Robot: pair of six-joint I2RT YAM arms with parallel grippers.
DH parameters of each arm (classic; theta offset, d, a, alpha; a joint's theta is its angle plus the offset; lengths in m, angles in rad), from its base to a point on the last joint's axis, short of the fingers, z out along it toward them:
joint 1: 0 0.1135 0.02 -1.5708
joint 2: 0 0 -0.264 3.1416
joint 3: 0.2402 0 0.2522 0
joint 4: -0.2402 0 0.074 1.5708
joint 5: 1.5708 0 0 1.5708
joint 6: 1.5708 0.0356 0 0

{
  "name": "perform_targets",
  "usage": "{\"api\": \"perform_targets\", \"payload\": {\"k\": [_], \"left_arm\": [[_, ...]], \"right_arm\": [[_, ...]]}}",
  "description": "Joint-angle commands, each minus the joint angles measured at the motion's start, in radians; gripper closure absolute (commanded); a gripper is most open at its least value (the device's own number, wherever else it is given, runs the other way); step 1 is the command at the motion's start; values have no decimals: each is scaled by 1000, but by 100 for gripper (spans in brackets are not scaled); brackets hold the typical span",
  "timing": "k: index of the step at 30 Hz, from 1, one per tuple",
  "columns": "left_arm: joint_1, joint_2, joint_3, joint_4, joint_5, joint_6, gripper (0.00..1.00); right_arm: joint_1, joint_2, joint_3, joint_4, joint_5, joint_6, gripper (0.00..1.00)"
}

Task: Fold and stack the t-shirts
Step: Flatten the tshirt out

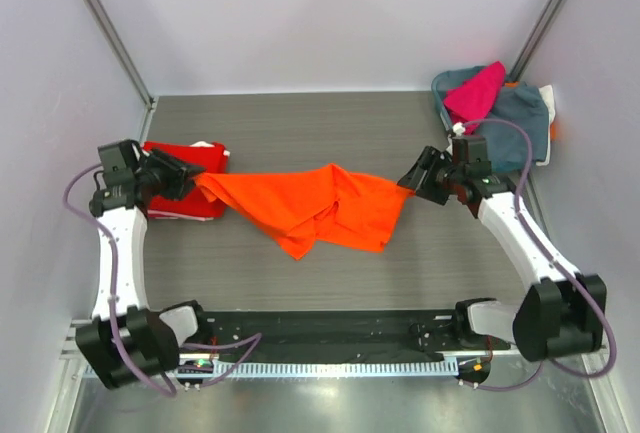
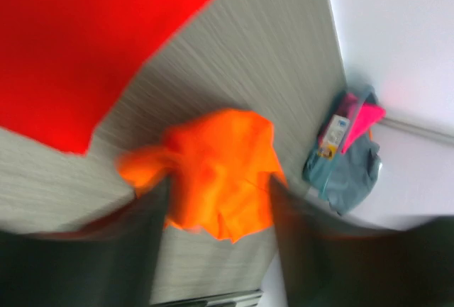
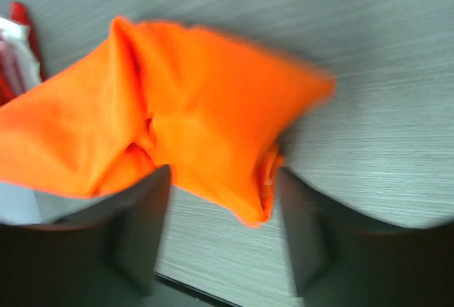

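The bright orange t-shirt (image 1: 320,208) lies crumpled across the middle of the table, stretched between both arms. My left gripper (image 1: 195,181) is at its left end, and in the left wrist view the gripper (image 2: 216,183) stands open with orange cloth (image 2: 220,172) loose between the blurred fingers. My right gripper (image 1: 408,181) is at the shirt's right corner; seen from the right wrist it (image 3: 223,172) is open too, a bunched orange corner (image 3: 234,144) hanging between the tips. The red t-shirt (image 1: 190,168) lies folded at the left. The magenta t-shirt (image 1: 475,93) tops a pile at the back right.
A teal and grey clothing pile (image 1: 515,118) sits in the back right corner against the wall. White fabric (image 3: 18,52) shows next to the red shirt. A black rail (image 1: 320,328) runs along the near edge between the arm bases. Walls enclose the table on three sides.
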Motion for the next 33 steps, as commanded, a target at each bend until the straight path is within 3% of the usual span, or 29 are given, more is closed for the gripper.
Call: {"api": "perform_targets", "payload": {"k": [1,2,3,6,11,15,20,25,29,33], "left_arm": [[-24,108,9,198,-47,-7,30],[-70,141,73,150,-64,8,11],[-128,191,136,92,-126,47,0],[-207,221,164,42,-197,86,0],[-392,83,2,71,-289,63,0],[-509,-70,-192,94,-401,23,0],[-660,-213,-303,79,-458,-16,7],[-759,-210,-326,57,-538,-64,1],[-773,-223,-378,30,-651,-183,0],[-770,-285,-444,132,-634,-204,0]], "right_arm": [[-6,54,38,93,2,-18,28],[-6,60,37,99,0,-17,23],[-6,62,21,111,-1,-12,23],[-3,46,-54,120,-4,-4,22],[10,17,-256,249,-87,49,44],[66,39,-302,301,-115,91,46],[176,81,-301,361,-66,146,45],[199,131,-284,403,-50,190,48],[198,138,-267,393,-40,197,50],[198,131,-278,395,-37,203,59]]}}
